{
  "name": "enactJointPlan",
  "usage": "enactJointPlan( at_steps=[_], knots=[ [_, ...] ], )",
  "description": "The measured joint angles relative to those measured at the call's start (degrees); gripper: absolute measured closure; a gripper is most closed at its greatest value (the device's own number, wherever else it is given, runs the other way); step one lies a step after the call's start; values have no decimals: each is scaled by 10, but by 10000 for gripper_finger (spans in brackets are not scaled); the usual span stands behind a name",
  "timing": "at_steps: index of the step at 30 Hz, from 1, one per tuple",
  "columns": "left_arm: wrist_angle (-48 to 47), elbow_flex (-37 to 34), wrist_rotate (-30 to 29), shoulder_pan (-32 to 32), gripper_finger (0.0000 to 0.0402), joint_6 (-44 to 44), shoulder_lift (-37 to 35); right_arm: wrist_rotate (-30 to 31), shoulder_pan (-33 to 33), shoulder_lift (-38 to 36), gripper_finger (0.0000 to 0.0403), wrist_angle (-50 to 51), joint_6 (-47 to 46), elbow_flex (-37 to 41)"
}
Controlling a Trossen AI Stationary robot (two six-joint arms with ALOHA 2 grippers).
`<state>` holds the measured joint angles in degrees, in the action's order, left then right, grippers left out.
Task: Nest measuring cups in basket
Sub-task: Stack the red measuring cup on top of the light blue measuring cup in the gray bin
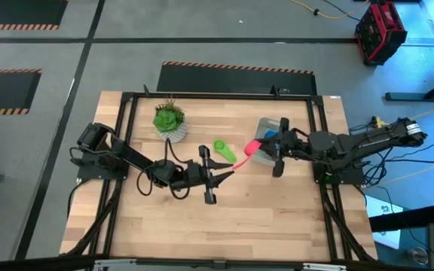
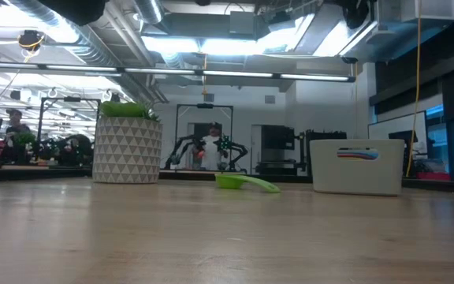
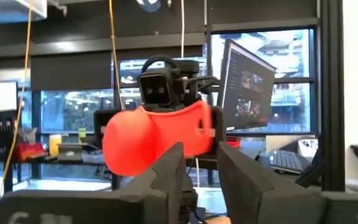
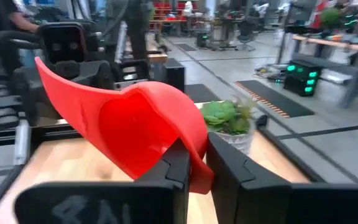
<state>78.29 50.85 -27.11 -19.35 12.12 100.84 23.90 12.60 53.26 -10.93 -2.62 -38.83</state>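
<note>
Right pincer (image 4: 194,163) clamped on glossy red scoop-shaped cup (image 4: 135,127); left pincer (image 3: 199,171) narrowly parted at its flat handle.

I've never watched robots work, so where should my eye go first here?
Look mid-table: a red measuring cup hangs in the air between both arms, the right gripper pinching its bowl rim. The left gripper faces it from the handle end. Behind lie a green cup, the basket and a potted plant.

You see the red measuring cup (image 1: 249,150) held up off the table between both arms — just beside the pale basket (image 1: 265,132), which holds nested cups (image 2: 358,154). The green measuring cup (image 1: 224,149) lies on the wood, near the basket.
</note>
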Motion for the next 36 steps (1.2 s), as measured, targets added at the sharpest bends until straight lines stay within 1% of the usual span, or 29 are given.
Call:
enactJointPlan(
  at_steps=[3, 6, 9, 12, 14, 17, 23, 27, 31, 36],
  knots=[
    [-3, 0, -16, 0, 292, -30, 0, 29, 0, -11, 360, 13, 15, -2],
    [-21, 0, -25, 0, 278, -41, 0, 38, -5, -26, 360, 82, 9, -26],
    [-40, 0, -24, 0, 273, -41, 0, 38, -17, -39, 361, 188, -16, -68],
    [-72, 0, -21, 0, 274, -42, 0, 36, -34, -43, 361, 330, -30, -130],
    [-97, 0, -21, 0, 274, -42, 0, 18, -52, -42, 361, 422, -43, -178],
    [-131, 0, -20, 0, 275, -42, 0, -16, -88, -31, 361, 532, -49, -247],
    [-174, 0, -19, 0, 275, -42, 0, -98, -183, 12, 361, 673, -30, -360],
    [-192, 0, -19, 0, 275, -42, 0, -154, -248, 57, 361, 751, 16, -400],
    [-199, 0, -19, 0, 275, -42, 0, -207, -315, 110, 361, 822, 78, -420],
    [-200, 0, -20, 0, 275, -42, 0, -250, -385, 176, 361, 890, 190, -430]
  ],
)
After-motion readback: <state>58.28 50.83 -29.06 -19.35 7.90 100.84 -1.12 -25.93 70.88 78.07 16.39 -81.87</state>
